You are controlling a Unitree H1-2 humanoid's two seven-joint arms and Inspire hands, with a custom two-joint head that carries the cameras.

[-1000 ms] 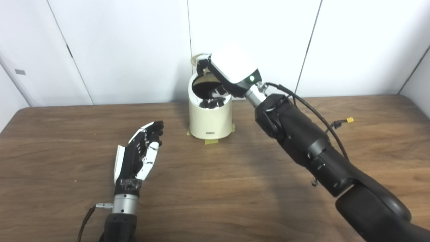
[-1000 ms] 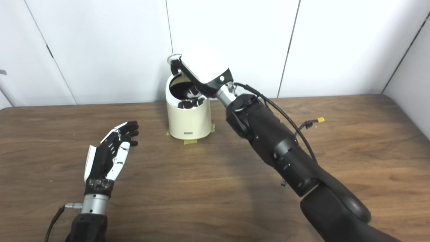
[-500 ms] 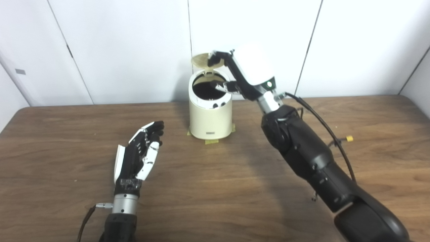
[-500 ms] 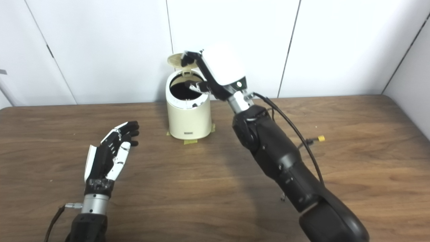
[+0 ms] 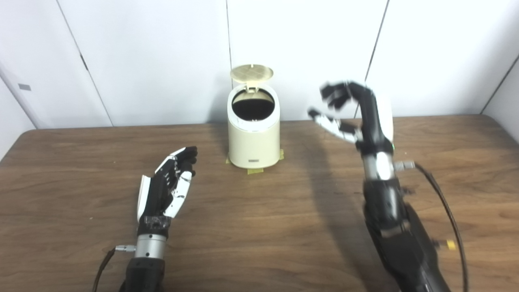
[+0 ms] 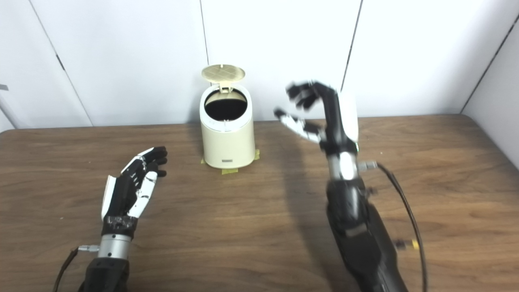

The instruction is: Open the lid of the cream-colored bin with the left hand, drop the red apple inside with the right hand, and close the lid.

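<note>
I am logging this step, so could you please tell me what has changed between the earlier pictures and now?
The right hand has pulled up out of the bin and swung away to its right; it is now open, holding nothing, clear of the bin. The apple is not visible. The lid stays upright and open, the bin stays in place on the table, and the left hand stays open and resting.

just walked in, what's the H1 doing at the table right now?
The cream-colored bin stands at the back of the table with its lid flipped up. The right hand is open and empty in the air to the right of the bin. The left hand hovers open over the table, to the front and left of the bin. No apple is visible; the bin's inside looks dark.
</note>
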